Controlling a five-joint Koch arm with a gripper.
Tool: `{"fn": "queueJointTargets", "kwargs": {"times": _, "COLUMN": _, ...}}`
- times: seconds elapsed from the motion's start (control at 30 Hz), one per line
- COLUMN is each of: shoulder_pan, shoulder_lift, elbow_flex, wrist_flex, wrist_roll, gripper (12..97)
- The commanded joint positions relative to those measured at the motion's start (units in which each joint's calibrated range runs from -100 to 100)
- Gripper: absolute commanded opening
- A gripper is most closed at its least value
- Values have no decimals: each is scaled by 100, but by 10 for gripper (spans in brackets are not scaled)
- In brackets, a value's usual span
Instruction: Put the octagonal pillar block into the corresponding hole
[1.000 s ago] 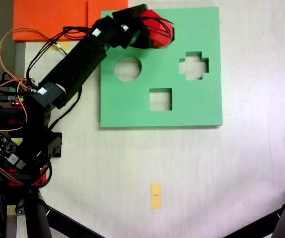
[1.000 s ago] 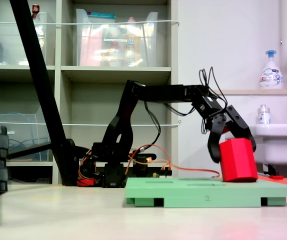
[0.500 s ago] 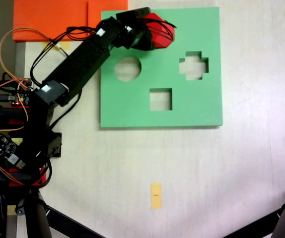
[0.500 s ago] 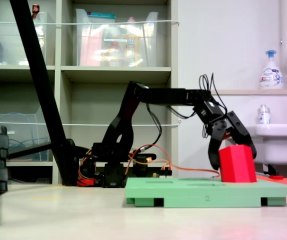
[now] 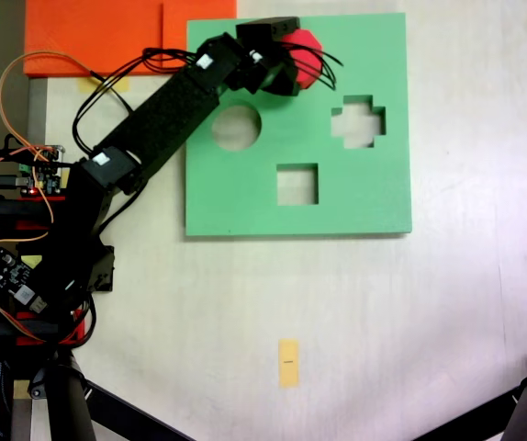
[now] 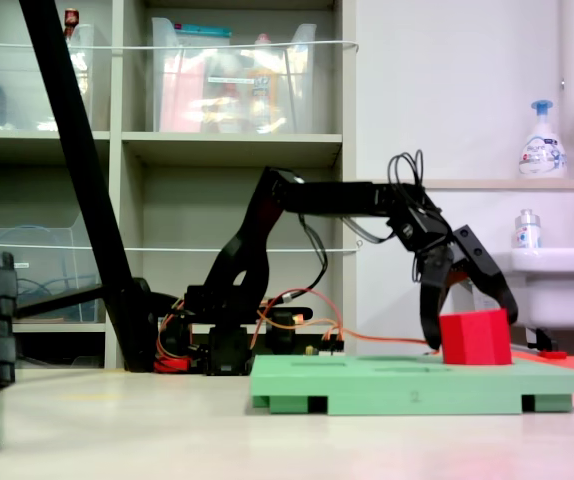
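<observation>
The octagonal pillar block (image 6: pixel 476 337) sits partly sunk in the green board (image 5: pixel 355 197); fingers (image 6: pixel 508 300) straddle it, apart. Judged light, compressible foam: grip opposite flat sides.

The eight-sided hole is hidden beneath the octagonal pillar block (image 5: pixel 306 53) and the gripper (image 5: pixel 293 57), at twelve o'clock on the green foam board (image 5: pixel 364 197) as seen from above. The block's lower part is concealed inside the board in the side view. The orange sheet (image 5: pixel 98 32) is cut off by the top edge, and a black stand (image 6: pixel 77 160) by the frame's lower edge.
</observation>
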Motion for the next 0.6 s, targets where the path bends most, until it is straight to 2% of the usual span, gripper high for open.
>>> {"fn": "queueJointTargets", "kwargs": {"times": 0.0, "shoulder_pan": -24, "shoulder_lift": 40, "elbow_flex": 317, "wrist_flex": 288, "wrist_roll": 93, "gripper": 426}}
{"fn": "queueJointTargets", "kwargs": {"times": 0.13, "shoulder_pan": 0, "shoulder_lift": 68, "elbow_flex": 307, "wrist_flex": 298, "wrist_roll": 93, "gripper": 581}}
{"fn": "queueJointTargets", "kwargs": {"times": 0.17, "shoulder_pan": 10, "shoulder_lift": 26, "elbow_flex": 277, "wrist_flex": 279, "wrist_roll": 88, "gripper": 646}}
{"fn": "queueJointTargets", "kwargs": {"times": 0.23, "shoulder_pan": 54, "shoulder_lift": -281, "elbow_flex": 237, "wrist_flex": 231, "wrist_roll": 78, "gripper": 877}}
{"fn": "queueJointTargets", "kwargs": {"times": 0.27, "shoulder_pan": 63, "shoulder_lift": -379, "elbow_flex": 237, "wrist_flex": 211, "wrist_roll": 34, "gripper": 943}}
{"fn": "queueJointTargets", "kwargs": {"times": 0.43, "shoulder_pan": 93, "shoulder_lift": -1832, "elbow_flex": 217, "wrist_flex": -703, "wrist_roll": -210, "gripper": 956}}
{"fn": "queueJointTargets", "kwargs": {"times": 0.57, "shoulder_pan": -44, "shoulder_lift": -3466, "elbow_flex": 187, "wrist_flex": -1724, "wrist_roll": -952, "gripper": 955}}
